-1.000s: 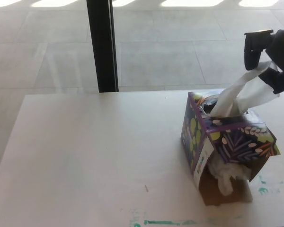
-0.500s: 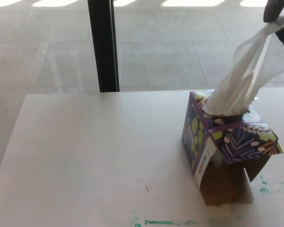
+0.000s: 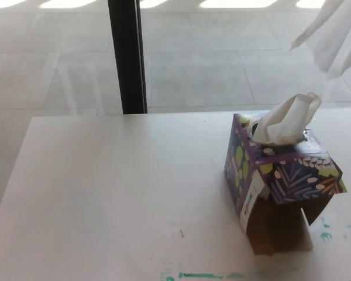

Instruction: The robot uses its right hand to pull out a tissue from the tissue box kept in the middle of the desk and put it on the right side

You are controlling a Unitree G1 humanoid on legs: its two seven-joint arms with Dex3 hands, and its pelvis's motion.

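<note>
Hand unseen; tissue (image 3: pixel 339 35) hangs free above tissue box (image 3: pixel 281 175).

No part of the robot's body is seen in the head view: neither arm nor hand is inside the picture, so no colours, shapes, cables, screws or markings of it can be told.

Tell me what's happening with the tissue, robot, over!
Both hands out of view. Pulled tissue hanging free at top right, clear of the box. Next tissue poking from the box. Desk on the right not blocked.
</note>
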